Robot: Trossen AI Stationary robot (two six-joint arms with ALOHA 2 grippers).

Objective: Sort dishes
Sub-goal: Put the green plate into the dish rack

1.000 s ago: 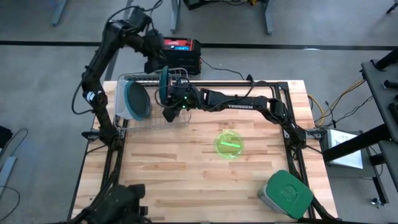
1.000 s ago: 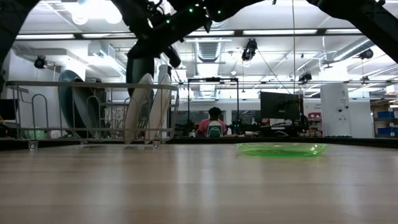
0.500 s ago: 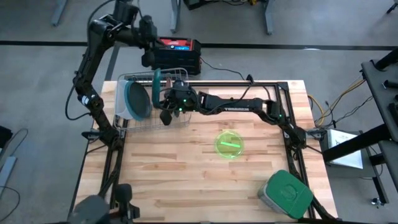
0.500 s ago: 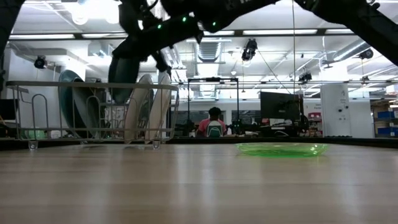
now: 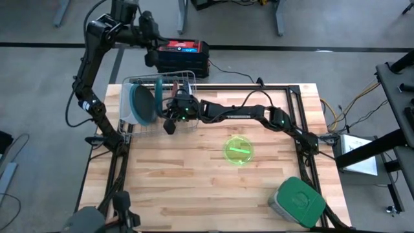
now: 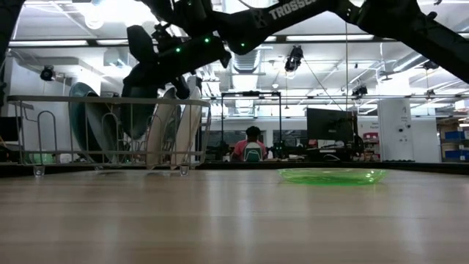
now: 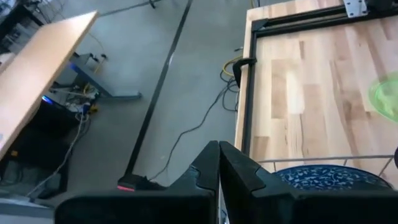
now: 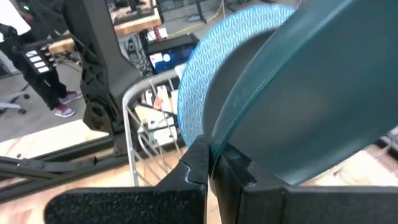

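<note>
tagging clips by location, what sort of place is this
Probably an open-plan robotics lab or workshop: strip ceiling lights, a person seated at monitors behind the table, and other workbenches with cables on a grey floor.

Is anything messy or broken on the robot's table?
Nothing looks broken or spilled. One lime green plate lies flat outside the wire rack. The right gripper holds a dark teal plate tilted over that rack.

Pale planked wooden table top (image 5: 194, 175): smooth, satin sheen. Silver wire metal rack (image 6: 44, 132): glossy. Translucent lime-green round plate (image 5: 239, 149): glossy. Dark teal round plate (image 8: 323, 118): smooth, semi-matt.
</note>
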